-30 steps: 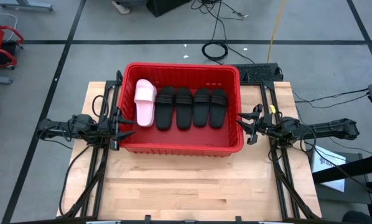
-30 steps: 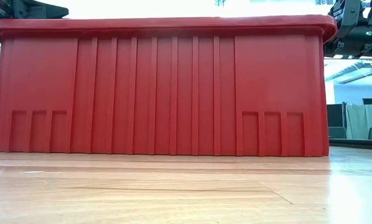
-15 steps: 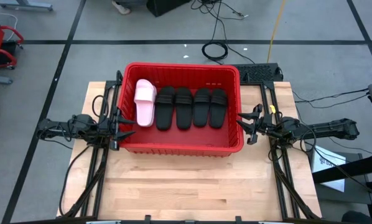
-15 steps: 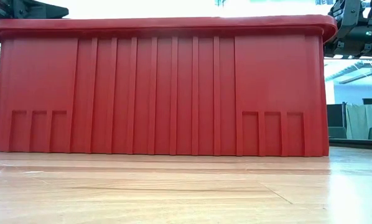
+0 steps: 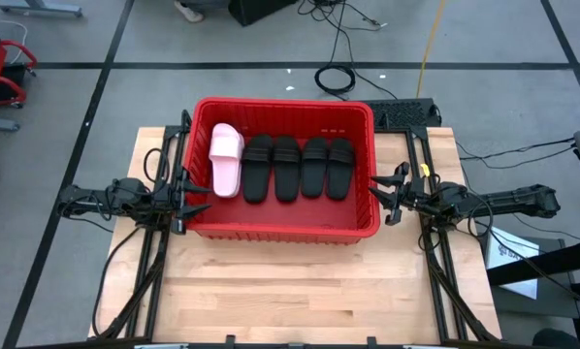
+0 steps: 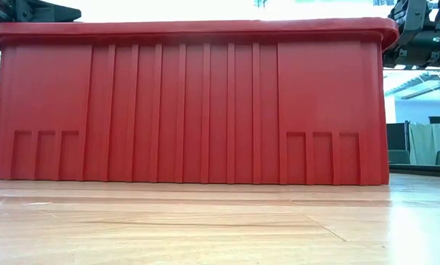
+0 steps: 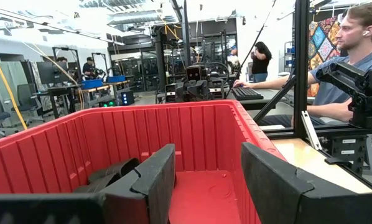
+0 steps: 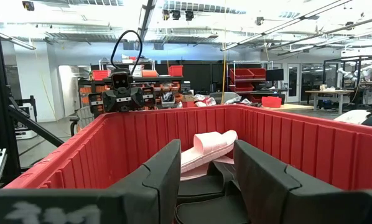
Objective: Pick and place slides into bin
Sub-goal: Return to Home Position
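Slides [image 5: 288, 167] lie side by side inside the bin [image 5: 271, 229], long axes crosswise to both arms; left jaws and right jaws, spread and empty, flank its end walls.

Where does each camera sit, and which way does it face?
High view: overhead, straight down on the table, red bin and both arms; left gripper and right gripper sit at the bin's ends.
Low view: table height, level at the bin's long wall; dark arm parts at the top corners.
Left wrist view: at one bin end, looking inside past its own open fingers.
Right wrist view: opposite end, facing the slides, own fingers in front.
Shared: both wrist views see the bin's inside.
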